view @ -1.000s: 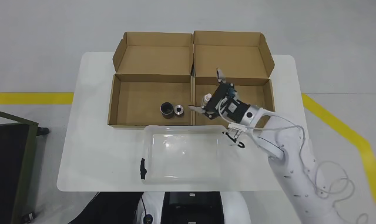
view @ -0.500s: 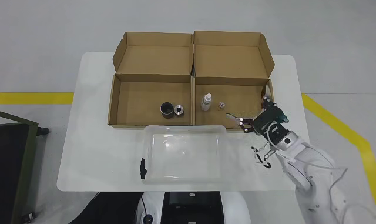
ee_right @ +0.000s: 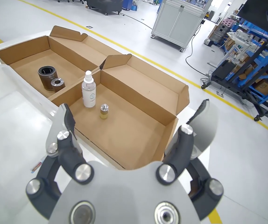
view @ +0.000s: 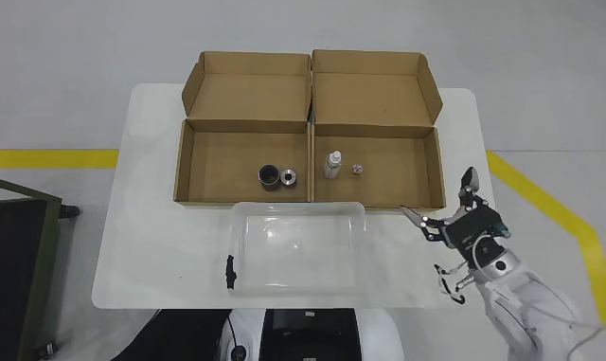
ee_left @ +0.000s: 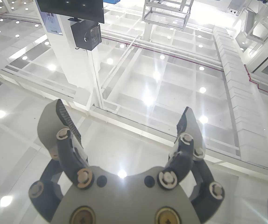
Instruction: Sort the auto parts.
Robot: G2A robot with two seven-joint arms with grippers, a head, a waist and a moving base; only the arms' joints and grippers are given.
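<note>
Auto parts in two open cardboard boxes, side by side on the white bench (view: 142,247). In the left box (view: 180,164): a dark cylinder (view: 269,176) upright, a small metal ring (view: 288,179) just beside it. In the right box (view: 436,167): a white spray bottle (view: 332,164) upright near the wall next to the left box, a small brass fitting (view: 357,169) just beside it. Along the boxes' near side, a clear plastic bin (view: 294,207). Right tool (view: 440,196) spread wide, holding nothing, over the bench near the right box's front corner. Left tool (ee_left: 122,106) likewise wide and bare, aimed up at a ceiling (ee_left: 162,71).
</note>
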